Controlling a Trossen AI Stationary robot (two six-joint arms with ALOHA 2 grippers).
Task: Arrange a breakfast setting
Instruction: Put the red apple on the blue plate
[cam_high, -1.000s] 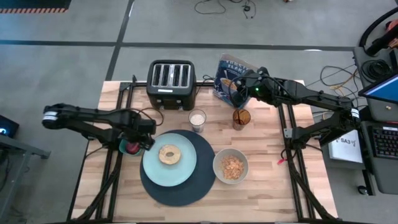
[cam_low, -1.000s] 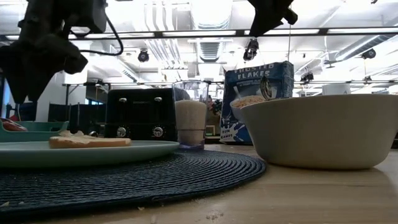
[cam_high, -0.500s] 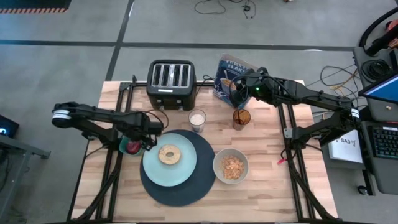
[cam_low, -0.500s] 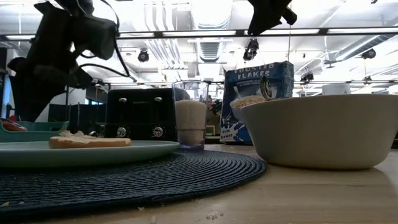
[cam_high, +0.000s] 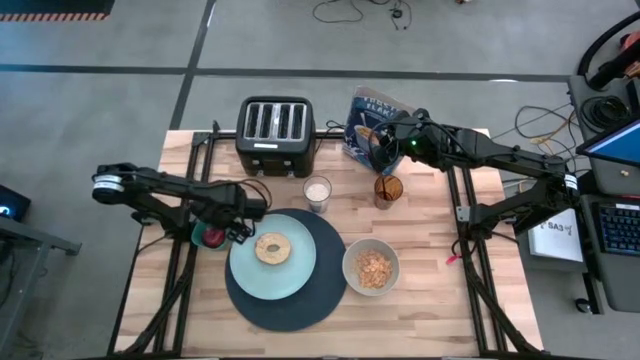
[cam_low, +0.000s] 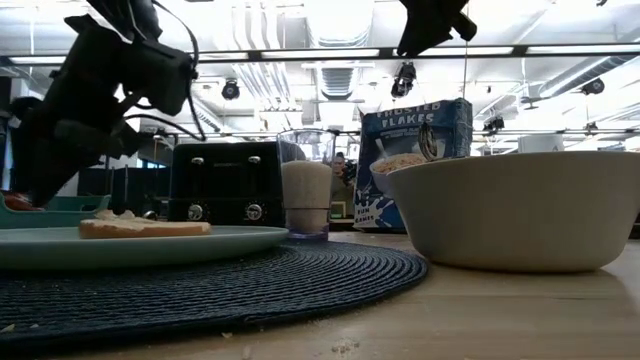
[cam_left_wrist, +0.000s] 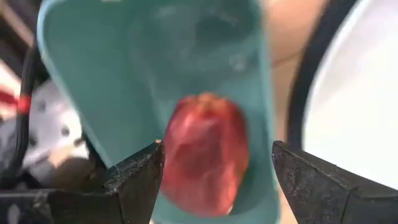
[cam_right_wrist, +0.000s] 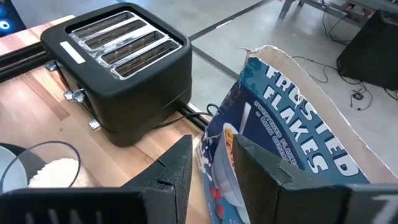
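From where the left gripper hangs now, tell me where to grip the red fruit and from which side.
Grip the red fruit across its widest middle, coming straight down from above. It lies loose in the teal dish, whose raised walls block a sideways approach. The left gripper is open with a finger on either side of the fruit, so lowering and closing there should work.

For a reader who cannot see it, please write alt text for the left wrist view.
A dark red fruit lies in a small teal dish, framed between the two open dark fingers of the left tool. Beside the dish are a dark mat's edge and a pale plate.
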